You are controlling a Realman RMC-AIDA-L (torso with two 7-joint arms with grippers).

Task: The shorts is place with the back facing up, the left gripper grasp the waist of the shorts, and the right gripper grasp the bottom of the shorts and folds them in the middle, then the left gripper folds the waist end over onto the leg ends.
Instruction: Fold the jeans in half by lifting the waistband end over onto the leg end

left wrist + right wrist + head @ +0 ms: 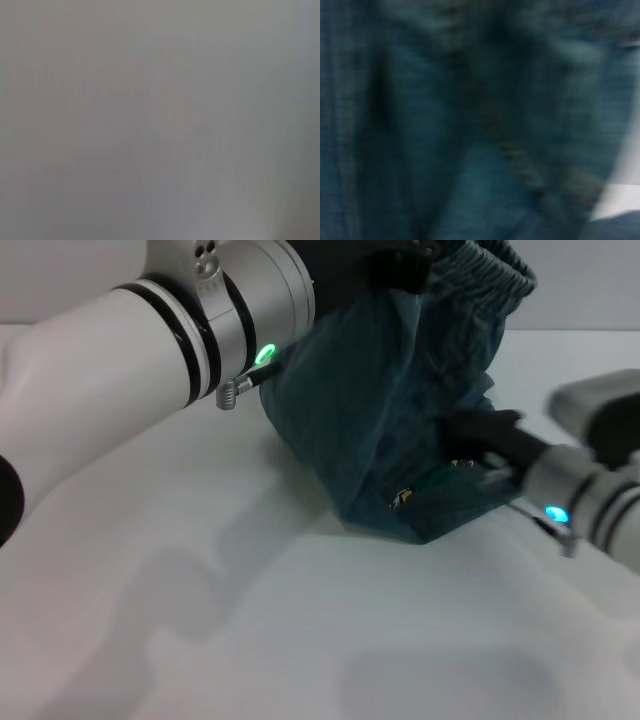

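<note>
Fingers of the left gripper (375,270) are hidden behind its wrist; I cannot tell their spread, though the waist (490,270) hangs bunched there, high over the tabletop's (250,620) far edge. Shorts (400,420) drape downward to the right gripper (478,435), shut and moving beside the shorts (430,505) without holding them, nearer the surface.

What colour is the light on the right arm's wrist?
Blue-green light, showing best in the head view, beside the shorts.

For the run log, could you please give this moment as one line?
shorts lifted, bunched | left end effector at waist | right end effector at lower cloth | table
</note>
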